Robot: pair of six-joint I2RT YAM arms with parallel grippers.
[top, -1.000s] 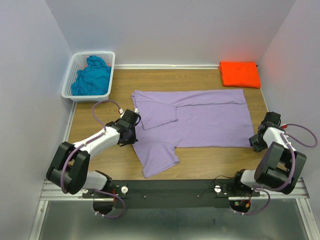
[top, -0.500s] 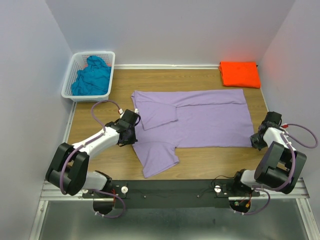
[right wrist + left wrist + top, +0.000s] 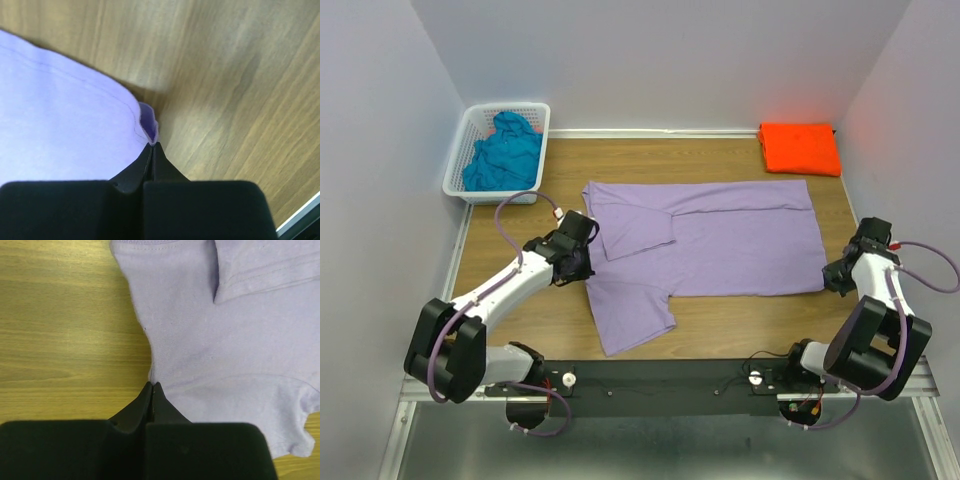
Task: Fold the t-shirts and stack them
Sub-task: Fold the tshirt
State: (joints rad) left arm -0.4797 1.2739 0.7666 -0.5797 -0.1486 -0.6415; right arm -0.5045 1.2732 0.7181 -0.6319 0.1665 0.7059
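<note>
The lavender-purple t-shirt (image 3: 720, 240) lies spread on the wooden table, its far side folded over, one sleeve (image 3: 630, 318) sticking out toward the near edge. My left gripper (image 3: 586, 272) is shut on the shirt's left edge (image 3: 150, 371) near the collar side. My right gripper (image 3: 828, 280) is shut on the shirt's near right hem corner (image 3: 148, 125). The bright orange t-shirt (image 3: 800, 147) lies folded at the far right corner. The teal-blue t-shirt (image 3: 503, 152) is crumpled in the white basket (image 3: 462, 150).
The white lattice basket stands at the far left corner by the wall. Walls close the table (image 3: 740, 325) on the left, back and right. A black rail (image 3: 670, 375) runs along the near edge between the arm bases.
Both grippers have lifted slightly and shifted toward the far side with the shirt's near edge; the shirt's near hem has drawn a little away from the front.
</note>
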